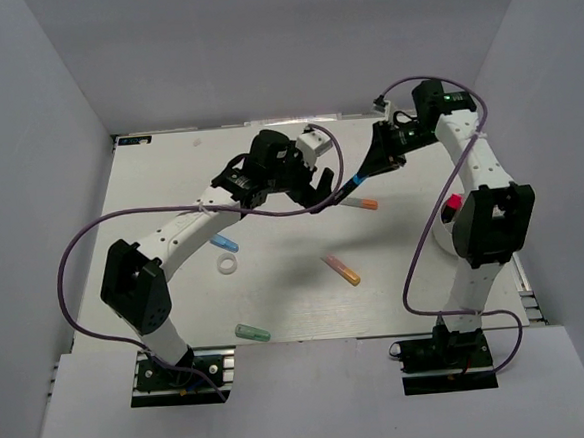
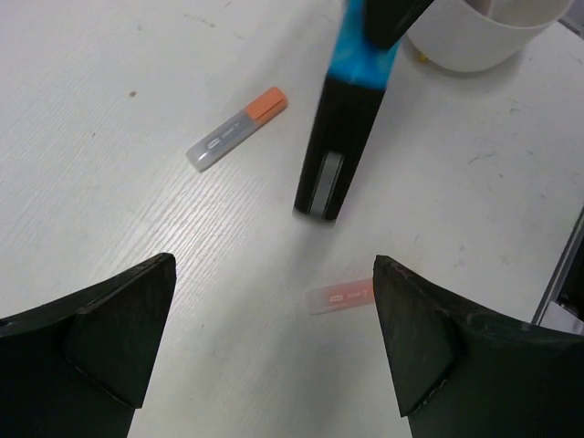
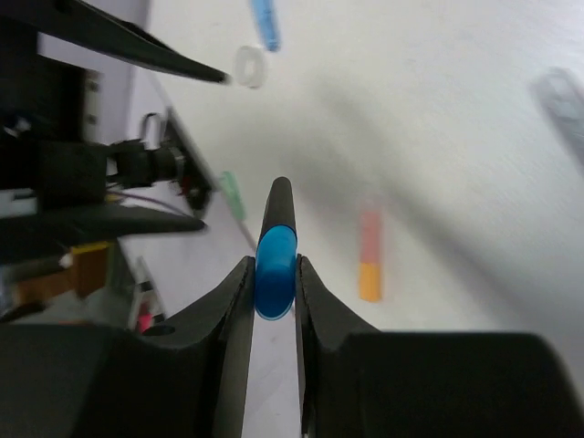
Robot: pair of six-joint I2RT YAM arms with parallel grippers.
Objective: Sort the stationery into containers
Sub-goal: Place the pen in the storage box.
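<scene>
A blue-and-black marker (image 2: 339, 155) is clamped between the 2 fingers of the right pincer (image 3: 275, 263), which grips it at its blue part while the black end points down toward the worktop (image 1: 298, 309). That end does not touch the surface. It hangs over the far middle of the worktop.

Just beside it lies a grey marker with an orange cap (image 2: 237, 130), and on its other side, nearer the left wrist camera, lies a pale pink marker (image 2: 339, 295). The white cup (image 2: 465, 46) stands past the held marker in the left wrist view. In the top view it sits at the right edge of the worktop, mostly hidden by the right arm.

The left pincer (image 2: 274, 265) hovers near the held marker with its fingers spread wide and nothing between them.

Further toward the near edge, 3 more pieces lie flat and apart:
- a blue marker (image 1: 225, 244) to the left
- a white ring (image 1: 227, 267) just beside the blue marker
- a green marker (image 1: 252, 332) close to the near edge
</scene>
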